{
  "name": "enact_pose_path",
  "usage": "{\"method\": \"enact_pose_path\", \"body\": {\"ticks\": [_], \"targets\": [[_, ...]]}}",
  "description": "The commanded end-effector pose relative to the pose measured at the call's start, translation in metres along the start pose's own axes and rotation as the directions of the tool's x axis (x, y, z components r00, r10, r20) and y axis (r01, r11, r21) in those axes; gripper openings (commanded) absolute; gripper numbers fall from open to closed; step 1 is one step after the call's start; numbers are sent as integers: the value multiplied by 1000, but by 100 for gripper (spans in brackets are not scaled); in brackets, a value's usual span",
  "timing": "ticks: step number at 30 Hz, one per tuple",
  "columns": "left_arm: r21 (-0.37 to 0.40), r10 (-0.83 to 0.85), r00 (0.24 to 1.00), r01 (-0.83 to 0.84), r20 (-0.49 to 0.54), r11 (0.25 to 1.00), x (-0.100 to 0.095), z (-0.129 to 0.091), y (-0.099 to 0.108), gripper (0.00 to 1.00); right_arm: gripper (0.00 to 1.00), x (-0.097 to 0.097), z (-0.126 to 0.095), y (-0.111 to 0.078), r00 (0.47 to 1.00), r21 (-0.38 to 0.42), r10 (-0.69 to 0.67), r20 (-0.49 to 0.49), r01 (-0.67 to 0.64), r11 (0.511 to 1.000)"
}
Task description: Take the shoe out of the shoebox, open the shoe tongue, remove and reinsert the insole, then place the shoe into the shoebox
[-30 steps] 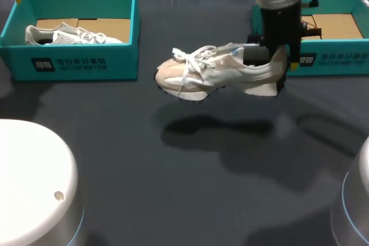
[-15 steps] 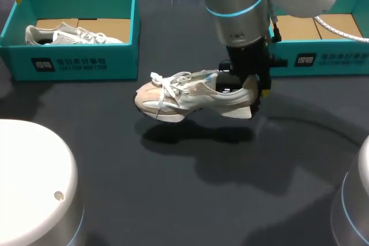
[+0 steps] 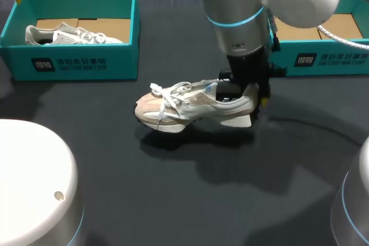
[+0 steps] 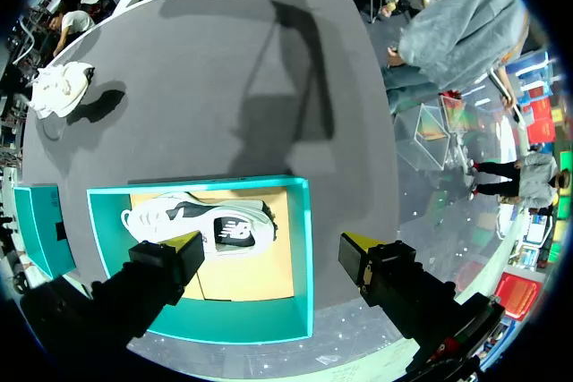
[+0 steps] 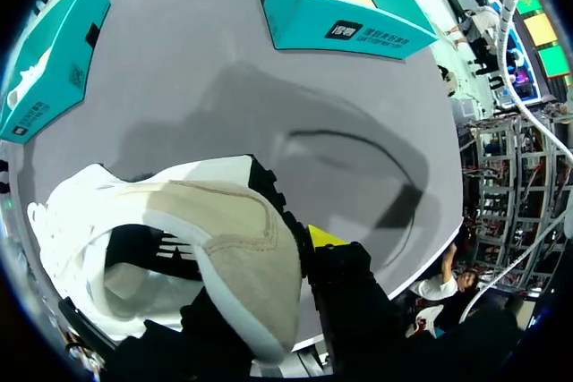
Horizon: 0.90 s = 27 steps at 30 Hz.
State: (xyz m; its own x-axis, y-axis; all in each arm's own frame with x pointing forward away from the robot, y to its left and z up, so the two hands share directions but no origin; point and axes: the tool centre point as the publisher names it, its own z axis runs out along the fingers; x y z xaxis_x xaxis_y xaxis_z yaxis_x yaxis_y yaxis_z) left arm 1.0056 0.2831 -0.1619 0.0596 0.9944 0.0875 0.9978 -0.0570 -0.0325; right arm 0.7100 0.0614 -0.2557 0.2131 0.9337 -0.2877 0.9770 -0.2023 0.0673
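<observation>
Near the middle of the head view, the shoe [image 3: 193, 105] is held upright, side-on, with the toe toward the left, out of the shoebox [image 3: 323, 60] at the upper right and low over the table [image 3: 173, 200]. Its shadow sits tight beneath the sole, but whether the sole rests on the surface cannot be told. The right arm [image 3: 242, 10] comes down steeply from the upper right, and the right gripper [image 3: 249, 94] points steeply down, clamped on the heel, with one finger inside the opening and the other outside the heel. The step in hand looks like setting the shoe down after taking it out of its box. The next move would call for a settled sole, a release of the heel, and then a hold on the tongue under the laces to pull it open. At the upper left stands a second box [image 3: 86, 61] holding another shoe [image 3: 69, 34]. The left gripper [image 4: 273, 243] hangs above it with its jaws wide apart, holding nothing.
</observation>
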Motion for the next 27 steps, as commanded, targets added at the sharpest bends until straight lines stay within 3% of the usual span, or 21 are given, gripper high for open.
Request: {"method": "enact_pose_path", "body": {"ticks": [1, 7, 27], "targets": [[0, 2, 1000, -2, -1, 1000, 1, 0, 0, 100, 0, 16, 23, -3, 1000, 2, -12, -6, 12, 1000], [0, 2, 1000, -2, -1, 1000, 1, 0, 0, 100, 0, 28, 39, -6, 999, 3, -35, -20, 35, 999], [0, 2, 1000, -2, -1, 1000, 1, 0, 0, 100, 0, 39, 73, -22, 994, 43, -84, -69, 87, 995]]}}
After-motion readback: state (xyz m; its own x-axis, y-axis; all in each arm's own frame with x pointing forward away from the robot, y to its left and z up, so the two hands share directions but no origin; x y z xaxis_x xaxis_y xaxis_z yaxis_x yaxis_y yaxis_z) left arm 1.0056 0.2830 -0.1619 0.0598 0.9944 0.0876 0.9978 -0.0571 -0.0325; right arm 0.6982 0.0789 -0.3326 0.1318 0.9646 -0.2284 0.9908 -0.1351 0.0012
